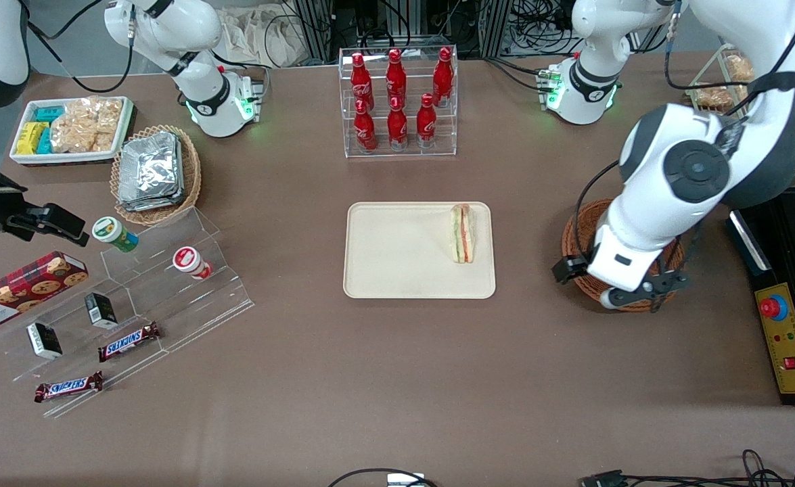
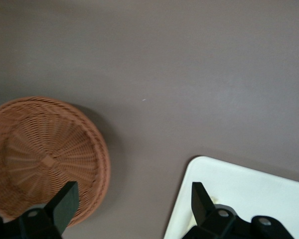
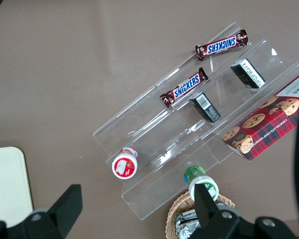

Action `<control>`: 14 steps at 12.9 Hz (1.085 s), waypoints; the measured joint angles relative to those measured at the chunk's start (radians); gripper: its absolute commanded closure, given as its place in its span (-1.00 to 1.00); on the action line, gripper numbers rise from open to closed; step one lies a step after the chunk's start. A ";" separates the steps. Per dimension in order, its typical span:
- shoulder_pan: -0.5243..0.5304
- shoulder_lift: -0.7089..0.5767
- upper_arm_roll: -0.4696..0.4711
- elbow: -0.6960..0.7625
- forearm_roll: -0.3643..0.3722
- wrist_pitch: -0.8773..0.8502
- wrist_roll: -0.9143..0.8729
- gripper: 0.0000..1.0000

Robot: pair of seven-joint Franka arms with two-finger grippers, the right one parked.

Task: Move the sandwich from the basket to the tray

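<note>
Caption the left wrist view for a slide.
Open gripper above bare table between the empty basket and the tray.

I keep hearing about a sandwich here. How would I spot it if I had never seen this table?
Find the flat beige tray in the middle of the table, in front of the rack of red bottles. The sandwich lies on it, by the edge nearest the reddish wicker basket, above which the open gripper hangs. It is a pale wedge with green, orange and pink layers.

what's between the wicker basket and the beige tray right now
Only bare brown tabletop separates basket and tray, in the left wrist view. The open pincer is above that gap.
</note>
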 measured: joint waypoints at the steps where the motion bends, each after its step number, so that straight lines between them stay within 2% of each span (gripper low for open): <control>1: -0.016 -0.030 0.046 -0.004 -0.032 -0.024 0.053 -1.00; 3: -0.046 -0.094 0.144 -0.015 -0.080 -0.076 0.167 -1.00; 7: -0.081 -0.203 0.318 -0.021 -0.114 -0.183 0.400 -1.00; 10: -0.083 -0.266 0.366 -0.023 -0.125 -0.235 0.517 -1.00; 14: -0.098 -0.328 0.376 -0.024 -0.128 -0.285 0.573 -1.00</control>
